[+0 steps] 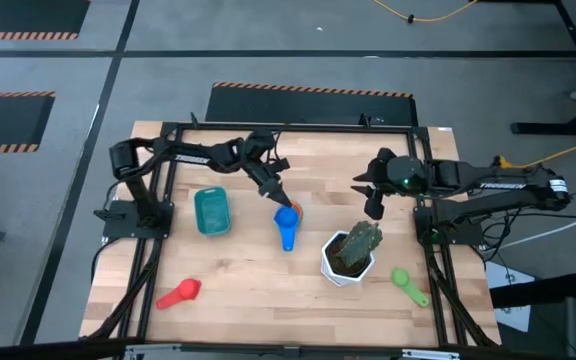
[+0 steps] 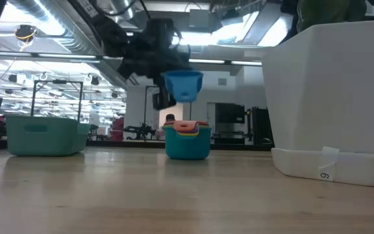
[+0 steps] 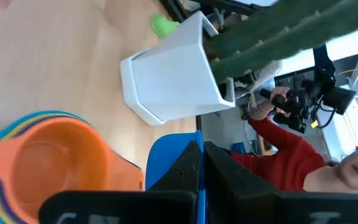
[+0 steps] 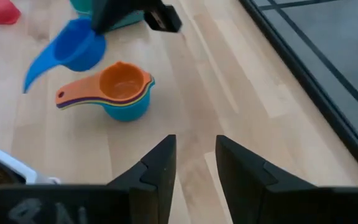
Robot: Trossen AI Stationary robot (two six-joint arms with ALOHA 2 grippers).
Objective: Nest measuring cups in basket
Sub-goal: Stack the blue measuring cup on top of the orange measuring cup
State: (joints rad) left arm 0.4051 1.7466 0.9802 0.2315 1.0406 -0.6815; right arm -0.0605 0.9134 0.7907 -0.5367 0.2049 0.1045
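Pale wooden table (image 1: pixel 268 290) under us carries the teal basket (image 1: pixel 212 211), empty, with a nested stack of cups (image 4: pixel 118 93) well apart from it near the white plant pot (image 1: pixel 346 258). Our left gripper (image 1: pixel 273 192) has its jaws pressed together on a blue cup (image 2: pixel 182 85), held above the stack. We judge the cups light, stiff and slick, best pinched by handle or rim. Our right gripper (image 4: pixel 193 163) waits, jaws parted, empty. The high view shows the red cup (image 1: pixel 179 293) and green cup (image 1: pixel 407 284); the low view shows the lifted cup's clearance.

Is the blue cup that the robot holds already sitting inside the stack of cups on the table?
No: in the low view the blue cup hangs from the left gripper clear above the stack.
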